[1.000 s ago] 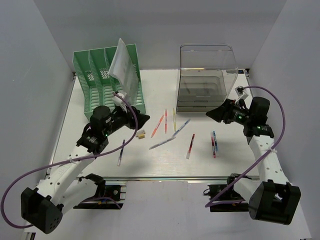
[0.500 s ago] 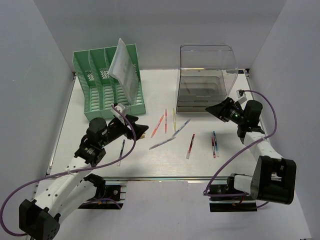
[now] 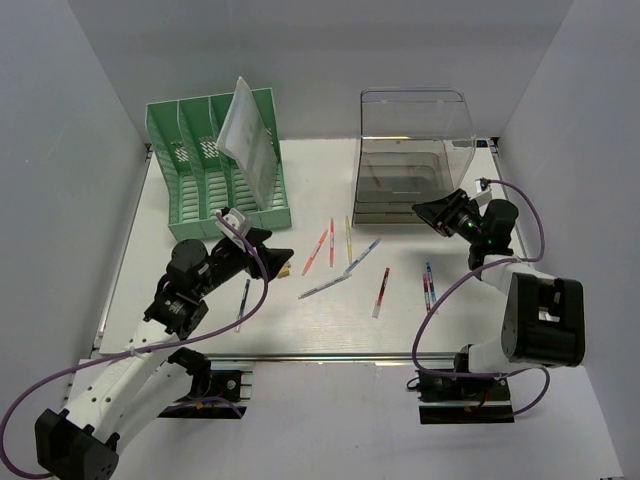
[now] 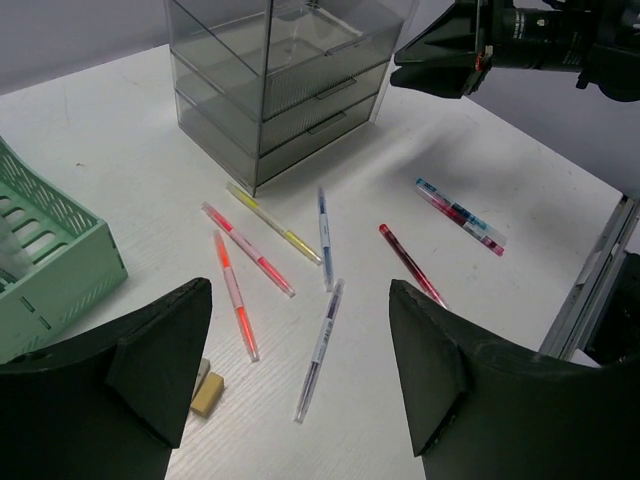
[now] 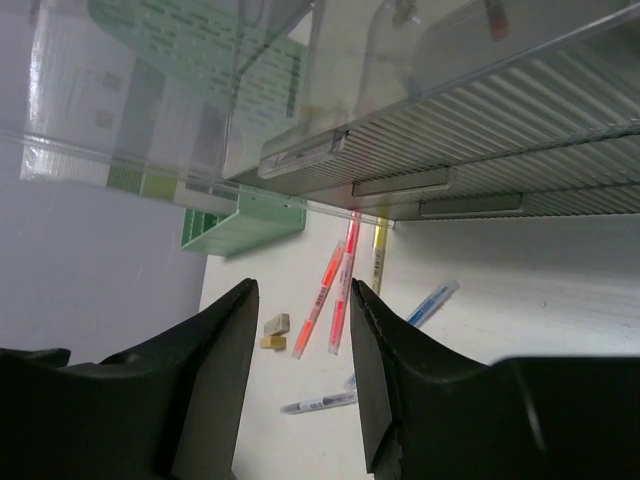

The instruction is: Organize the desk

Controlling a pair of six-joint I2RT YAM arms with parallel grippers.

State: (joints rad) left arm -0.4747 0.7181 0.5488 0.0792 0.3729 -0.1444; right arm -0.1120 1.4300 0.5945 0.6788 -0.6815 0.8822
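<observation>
Overhead, the flat matte white desk (image 3: 300, 320) lies strewn with slim pens (image 3: 381, 291). The left gripper (image 4: 298, 300) gapes wide, empty; the right gripper (image 5: 302, 290), slightly parted and empty, faces the clear ribbed drawer box (image 3: 400, 185).

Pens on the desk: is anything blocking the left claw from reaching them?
Nothing visible does. The left gripper is open above bare desk, with the pens lying loose just beyond its fingertips; two small erasers sit off to one side.
</observation>
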